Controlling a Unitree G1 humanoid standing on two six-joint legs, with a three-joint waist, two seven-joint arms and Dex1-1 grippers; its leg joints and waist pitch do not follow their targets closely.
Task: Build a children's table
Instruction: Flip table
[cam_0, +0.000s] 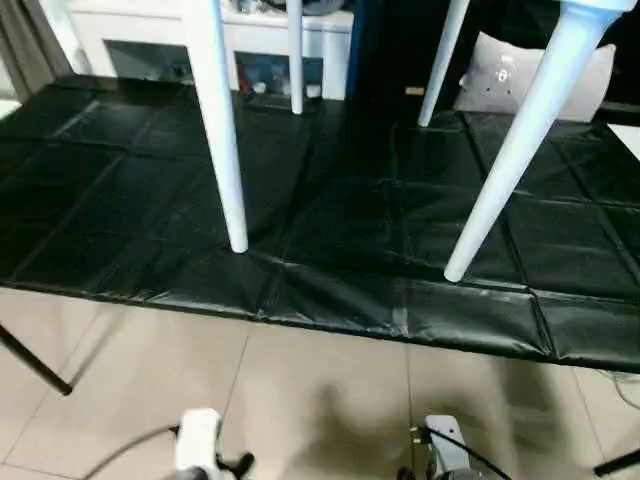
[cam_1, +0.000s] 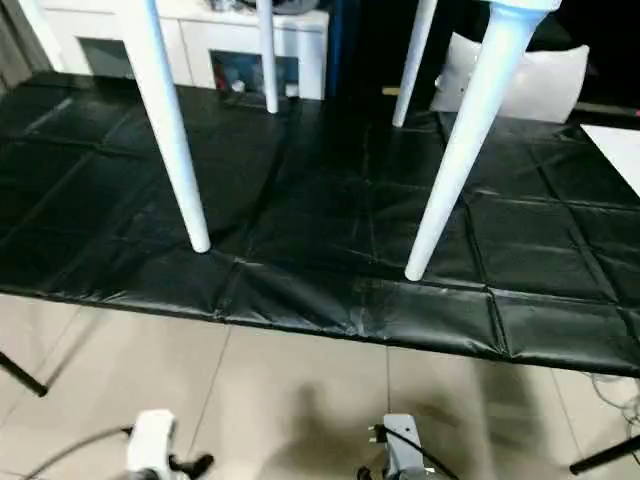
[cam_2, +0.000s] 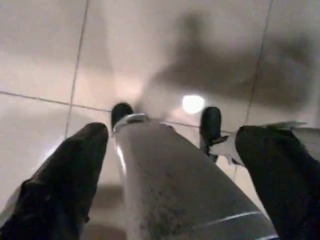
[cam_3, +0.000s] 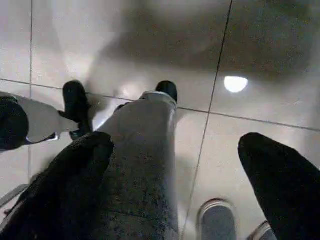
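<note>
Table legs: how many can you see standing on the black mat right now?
4: near-left leg, near-right leg, far-left leg and far-right leg, all on the black mat. None appear hidden.

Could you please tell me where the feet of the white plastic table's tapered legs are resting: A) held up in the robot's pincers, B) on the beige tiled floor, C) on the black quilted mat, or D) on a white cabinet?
C: the two near white tapered round legs end with their tips on the black quilted mat, short of the beige tiled floor.
</note>
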